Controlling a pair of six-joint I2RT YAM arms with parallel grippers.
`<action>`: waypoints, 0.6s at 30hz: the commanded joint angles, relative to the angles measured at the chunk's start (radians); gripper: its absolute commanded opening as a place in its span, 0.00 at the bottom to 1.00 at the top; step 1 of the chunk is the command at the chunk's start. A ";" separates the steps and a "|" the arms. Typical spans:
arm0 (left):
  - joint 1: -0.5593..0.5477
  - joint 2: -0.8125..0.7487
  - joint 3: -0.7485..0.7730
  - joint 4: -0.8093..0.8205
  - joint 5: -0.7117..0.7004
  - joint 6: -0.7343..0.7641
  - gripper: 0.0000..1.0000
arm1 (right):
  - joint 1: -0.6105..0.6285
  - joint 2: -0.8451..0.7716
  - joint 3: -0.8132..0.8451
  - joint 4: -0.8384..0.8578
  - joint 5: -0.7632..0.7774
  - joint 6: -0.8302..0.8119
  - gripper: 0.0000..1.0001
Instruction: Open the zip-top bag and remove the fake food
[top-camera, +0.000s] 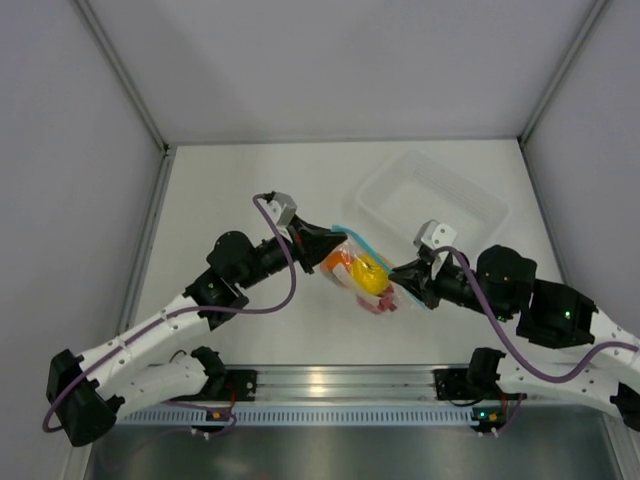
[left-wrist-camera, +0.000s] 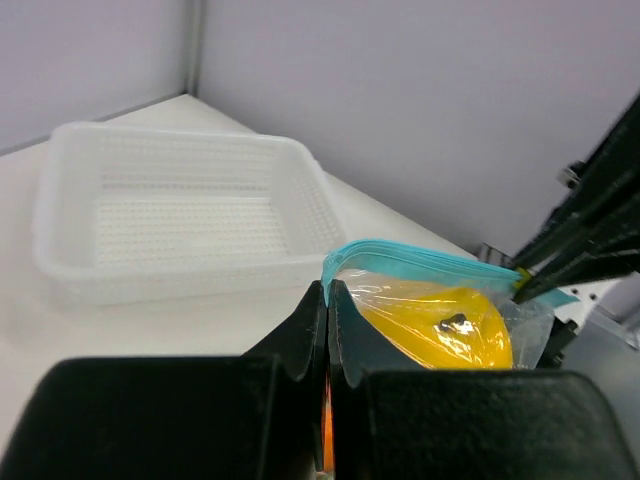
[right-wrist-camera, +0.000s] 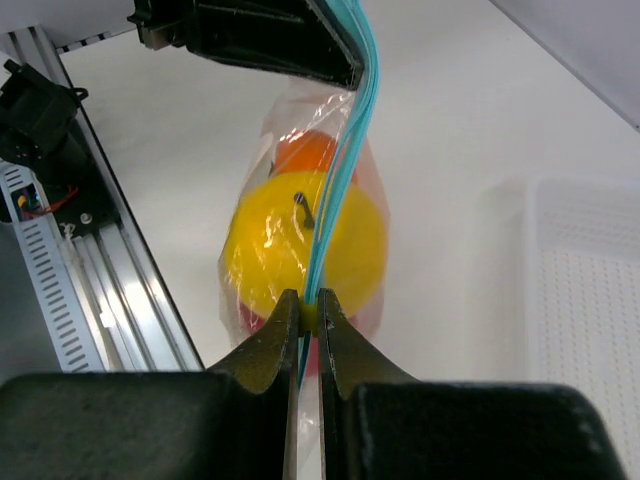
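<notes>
The zip-top bag (top-camera: 360, 272) hangs in the air between both grippers, its light blue zip strip (left-wrist-camera: 430, 258) on top and partly open. Inside are a yellow fruit (right-wrist-camera: 305, 245), an orange one (right-wrist-camera: 305, 152) behind it and a red one (top-camera: 378, 305) at the bottom. My left gripper (left-wrist-camera: 328, 290) is shut on the strip's left end. My right gripper (right-wrist-camera: 308, 305) is shut on a small yellow slider tab partway along the strip. In the top view the left gripper (top-camera: 328, 245) and right gripper (top-camera: 397, 278) flank the bag.
A rigid clear rectangular tray (top-camera: 432, 200) stands at the back right, just beyond the bag; it also shows in the left wrist view (left-wrist-camera: 180, 215). The metal rail (top-camera: 340, 385) runs along the near edge. White walls enclose the table.
</notes>
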 joint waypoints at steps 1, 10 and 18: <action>0.022 -0.009 0.015 -0.003 -0.313 0.003 0.00 | 0.016 -0.048 0.001 -0.099 0.023 0.028 0.00; 0.022 0.015 0.045 -0.105 -0.493 -0.031 0.00 | 0.016 -0.106 -0.045 -0.145 0.017 0.083 0.00; 0.022 0.003 0.018 -0.082 -0.357 0.004 0.00 | 0.016 -0.042 -0.065 -0.134 -0.006 0.088 0.00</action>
